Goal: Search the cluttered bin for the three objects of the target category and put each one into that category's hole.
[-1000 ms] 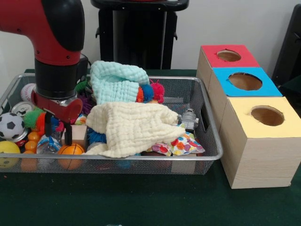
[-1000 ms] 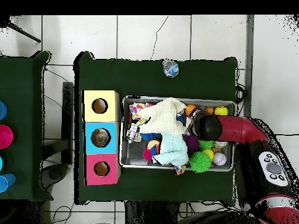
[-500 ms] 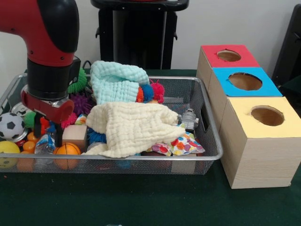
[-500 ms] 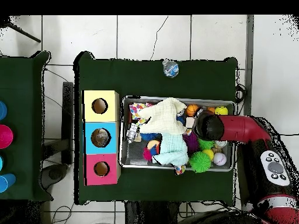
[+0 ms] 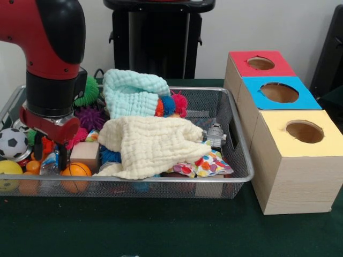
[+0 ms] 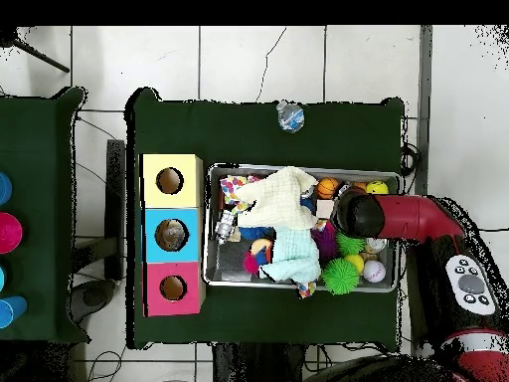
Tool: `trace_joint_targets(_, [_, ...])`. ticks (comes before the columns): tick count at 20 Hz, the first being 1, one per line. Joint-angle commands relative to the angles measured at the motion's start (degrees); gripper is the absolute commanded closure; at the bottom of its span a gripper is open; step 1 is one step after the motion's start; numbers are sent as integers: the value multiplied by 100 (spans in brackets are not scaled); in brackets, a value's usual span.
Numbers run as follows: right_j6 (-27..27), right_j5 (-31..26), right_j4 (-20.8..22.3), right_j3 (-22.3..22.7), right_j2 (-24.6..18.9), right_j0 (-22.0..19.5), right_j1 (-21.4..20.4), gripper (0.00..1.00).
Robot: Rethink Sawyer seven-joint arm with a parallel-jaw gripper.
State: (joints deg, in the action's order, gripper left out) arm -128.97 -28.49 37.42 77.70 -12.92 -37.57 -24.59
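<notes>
The wire mesh bin [image 5: 236, 140] [image 6: 212, 225] is packed with toys. At its left end in the front view lie an orange basketball [image 5: 76, 171] [image 6: 327, 187], a soccer ball [image 5: 12, 143], a yellow ball [image 5: 7, 172] [image 6: 376, 187] and spiky balls [image 5: 92, 116]. A cream cloth [image 5: 153, 143] [image 6: 280, 199] and a mint cloth [image 5: 134, 91] [image 6: 295, 254] cover the middle. My gripper [image 5: 51, 152] hangs low over that left end, open, its fingers on either side of a small clear wrapper or bottle [image 5: 50, 162]. From overhead the arm's head [image 6: 360, 214] hides the gripper.
Three boxes with round holes stand beside the bin: yellow [image 5: 303, 131] [image 6: 169, 180], blue [image 5: 278, 92] [image 6: 171, 235], red [image 5: 260, 63] [image 6: 172, 288]. A wooden block [image 5: 84, 154], a small robot figure [image 5: 215, 134] and a spotted beanbag [image 5: 206, 165] also lie in the bin. A crushed bottle [image 6: 290, 116] lies outside it.
The gripper has slid toward the bin's left end in the front view, off the wooden block and basketball, and now straddles the small wrapper. The basketball has shifted slightly to the left.
</notes>
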Motion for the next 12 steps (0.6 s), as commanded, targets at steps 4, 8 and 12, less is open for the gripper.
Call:
trace_joint_targets(4, [1584,-551,-53,130,-956,-131,442,0])
trace_joint_targets(8, [1822,-787,-313,416,-1359,-456,430,0])
trace_joint_targets(12, [1877,-933,-327,484,-1529,-577,360,0])
